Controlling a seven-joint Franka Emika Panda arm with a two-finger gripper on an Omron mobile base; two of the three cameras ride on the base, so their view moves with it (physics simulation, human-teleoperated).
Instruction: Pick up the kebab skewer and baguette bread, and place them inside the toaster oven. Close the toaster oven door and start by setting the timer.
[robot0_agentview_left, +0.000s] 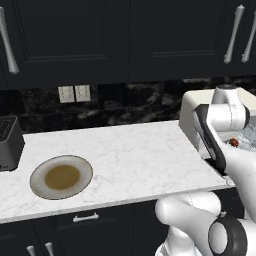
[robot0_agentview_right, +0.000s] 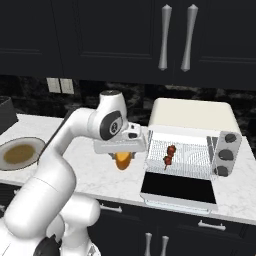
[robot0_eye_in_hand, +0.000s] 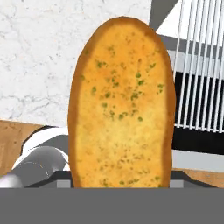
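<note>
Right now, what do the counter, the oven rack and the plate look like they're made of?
Counter: polished white marble or a stone lookalike, with faint grey veining.
Rack in the toaster oven: thin metal wire, pale parallel bars.
Plate: glazed ceramic by its look, grey rim around a brown centre.

The arm bends forward at the elbow, wrist level; the gripper (robot0_agentview_right: 123, 156) points downward beneath the hand; its fingers are clamped on the baguette bread (robot0_agentview_right: 122, 160), which hangs below them.
</note>
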